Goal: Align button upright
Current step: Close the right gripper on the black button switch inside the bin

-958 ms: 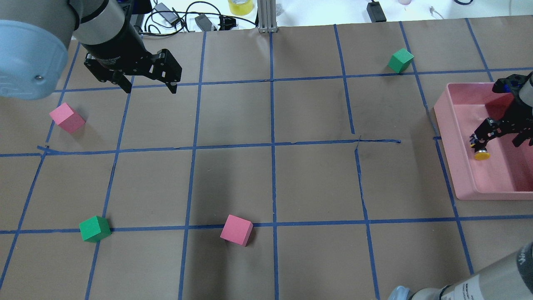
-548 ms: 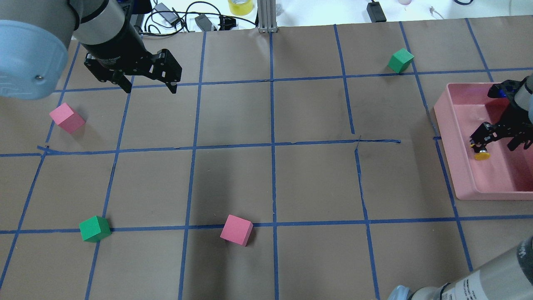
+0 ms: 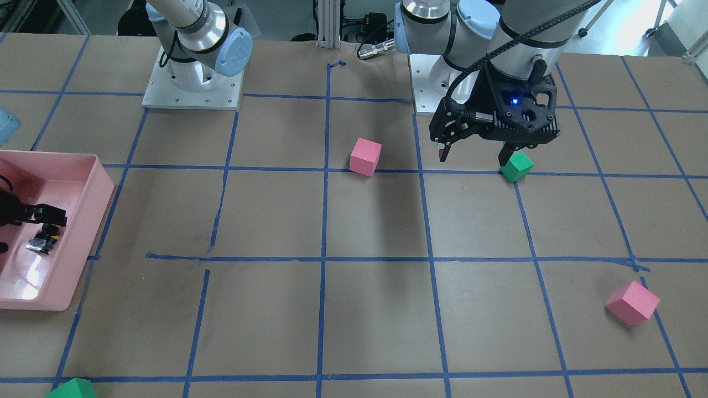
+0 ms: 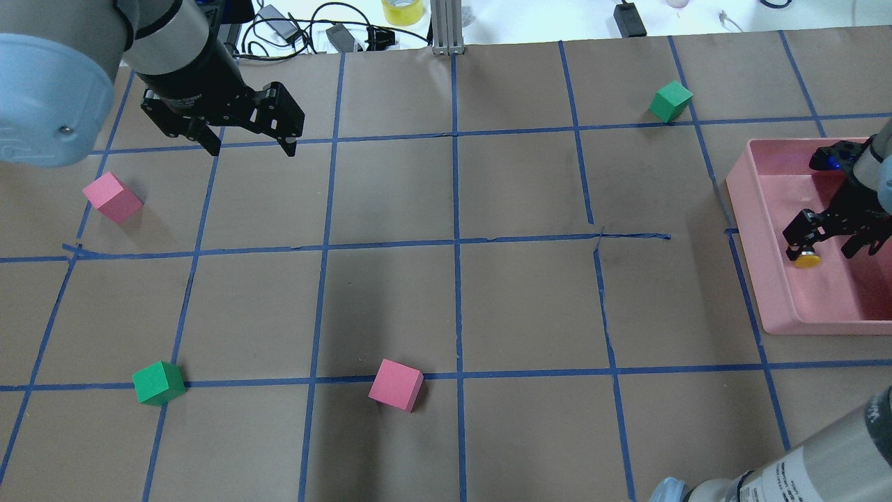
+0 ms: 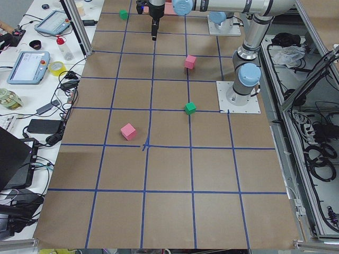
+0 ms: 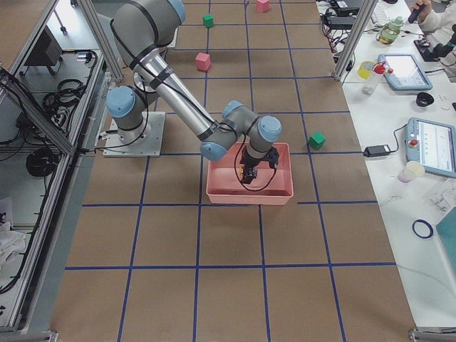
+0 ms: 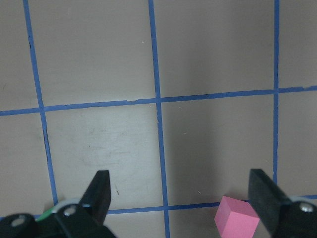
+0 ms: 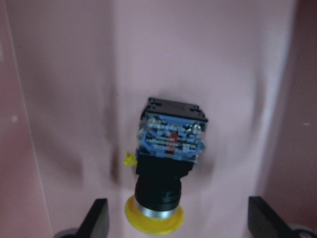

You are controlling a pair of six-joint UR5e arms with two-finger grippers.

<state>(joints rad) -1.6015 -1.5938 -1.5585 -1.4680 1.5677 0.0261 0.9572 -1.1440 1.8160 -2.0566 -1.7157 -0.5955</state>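
Observation:
The button (image 4: 808,261) lies on its side on the floor of the pink tray (image 4: 751,244), not upright. In the right wrist view the button (image 8: 171,148) shows its whitish-blue contact block above, black body below and yellow cap at the bottom edge. My right gripper (image 4: 829,244) hovers over it, open, with a finger on either side (image 8: 99,213), not touching it. It also shows in the front-facing view (image 3: 41,243). My left gripper (image 4: 251,150) is open and empty, held above the far left of the table.
Pink cubes sit at the left (image 4: 111,197) and front centre (image 4: 396,385). Green cubes sit at the front left (image 4: 159,383) and far right (image 4: 670,101). The tray walls enclose my right gripper. Cables and a yellow tape roll (image 4: 402,10) lie beyond the far edge.
My right wrist has shifted slightly left over the tray, with its gripper still open. The button has not moved. The left arm is still.

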